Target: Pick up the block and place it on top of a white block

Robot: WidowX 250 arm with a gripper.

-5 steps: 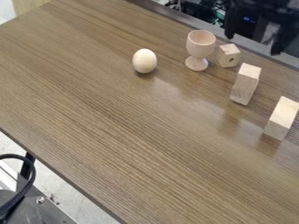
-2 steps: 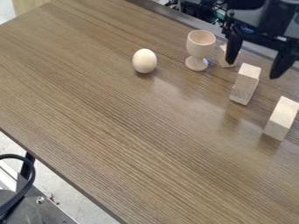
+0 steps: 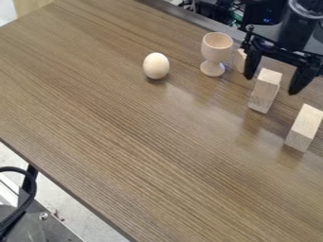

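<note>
The black gripper (image 3: 270,85) hangs at the upper right with its two fingers spread open. Between and just below its fingertips stands a pale wooden block (image 3: 265,91), upright; whether the fingers are level with its top I cannot tell. A second pale oblong block (image 3: 304,128) stands nearer the right edge, lower in the view. Behind the left finger, a small pale block (image 3: 240,60) is partly hidden. None of the blocks is plainly white; all are light wood.
A wooden goblet-shaped cup (image 3: 216,47) stands just left of the small block. Farther left a wooden egg (image 3: 156,65) rests on the brown table (image 3: 126,142). The table's far edge runs behind the gripper.
The gripper has come down into view from the top edge, its fingers now on either side of the upright block's top as seen here. The blocks, cup and egg have not moved.
</note>
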